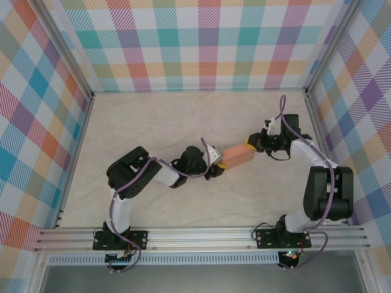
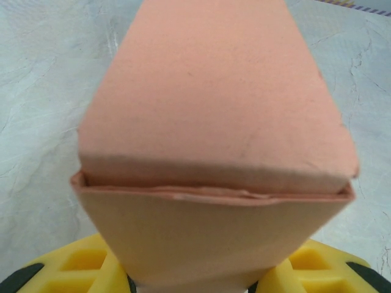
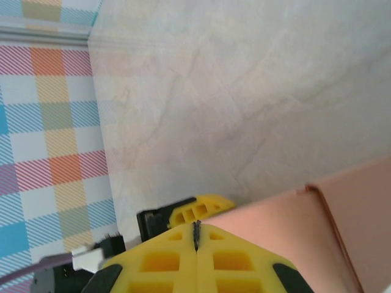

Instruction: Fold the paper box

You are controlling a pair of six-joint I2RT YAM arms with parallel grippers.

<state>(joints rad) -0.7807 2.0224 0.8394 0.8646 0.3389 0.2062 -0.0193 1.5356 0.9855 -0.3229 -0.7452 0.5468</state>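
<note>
The paper box point(image 1: 238, 157) is a salmon-orange closed rectangular box held above the table's middle. In the left wrist view the paper box point(image 2: 214, 110) reaches away from the camera, with its near end flap between my yellow fingers point(image 2: 79, 268). My left gripper point(image 1: 215, 168) is shut on the box's left end. My right gripper point(image 1: 249, 143) is at the box's far right end. In the right wrist view its pads point(image 3: 197, 235) are pressed together with nothing between them, right beside the box's side point(image 3: 305, 232). A yellow finger of the left gripper point(image 3: 198, 210) shows just beyond them.
The marble-patterned tabletop point(image 1: 159, 122) is walled by checked panels point(image 1: 201, 43) at the back and both sides. An aluminium rail point(image 1: 201, 235) carries both arm bases along the near edge. The right arm's elbow point(image 1: 327, 192) stands tall near the right wall.
</note>
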